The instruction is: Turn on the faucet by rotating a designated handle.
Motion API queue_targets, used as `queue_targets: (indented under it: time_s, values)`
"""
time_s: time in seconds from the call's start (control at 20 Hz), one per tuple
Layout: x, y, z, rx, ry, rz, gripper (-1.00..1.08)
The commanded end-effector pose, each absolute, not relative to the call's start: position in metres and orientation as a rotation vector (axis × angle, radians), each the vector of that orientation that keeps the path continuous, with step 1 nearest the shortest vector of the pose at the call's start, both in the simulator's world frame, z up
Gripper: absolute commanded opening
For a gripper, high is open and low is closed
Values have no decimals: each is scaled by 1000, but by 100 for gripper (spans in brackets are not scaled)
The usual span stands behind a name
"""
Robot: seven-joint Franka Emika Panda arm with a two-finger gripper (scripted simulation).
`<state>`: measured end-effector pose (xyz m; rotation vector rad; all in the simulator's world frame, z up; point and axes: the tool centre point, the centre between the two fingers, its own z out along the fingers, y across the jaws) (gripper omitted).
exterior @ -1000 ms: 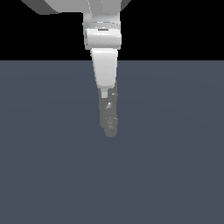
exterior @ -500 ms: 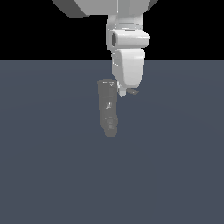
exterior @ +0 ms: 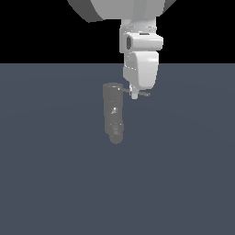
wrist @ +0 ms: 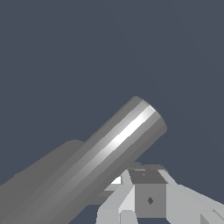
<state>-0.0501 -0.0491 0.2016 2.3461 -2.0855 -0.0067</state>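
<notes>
The white arm reaches down from the top of the exterior view, its wrist section vertical and tapering downward. The pincer points straight down at its tip. Its fingers show pale and blocky in the wrist view; whether the jaws are parted cannot be told.

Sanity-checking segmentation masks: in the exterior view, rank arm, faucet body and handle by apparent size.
1. Robot arm: largest by far, though likely nearer the camera.
2. Faucet body: mid-sized gray cylinder.
3. Handle: smallest, a thin rod partly hidden behind the gripper.
</notes>
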Motion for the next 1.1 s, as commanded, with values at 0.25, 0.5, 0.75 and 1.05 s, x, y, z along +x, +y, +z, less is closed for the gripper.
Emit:
queue_targets:
  time_s: [0.25,0.5,0.75,1.05]
  values:
    - [-26,-73,201,2337,-2100,-1,-100]
    - [-12,-87,201,2332,-2106,0,-100]
    - [1,-100,202,2327,-2111,0,-100]
    - [14,-113,202,2322,-2116,0,-100]
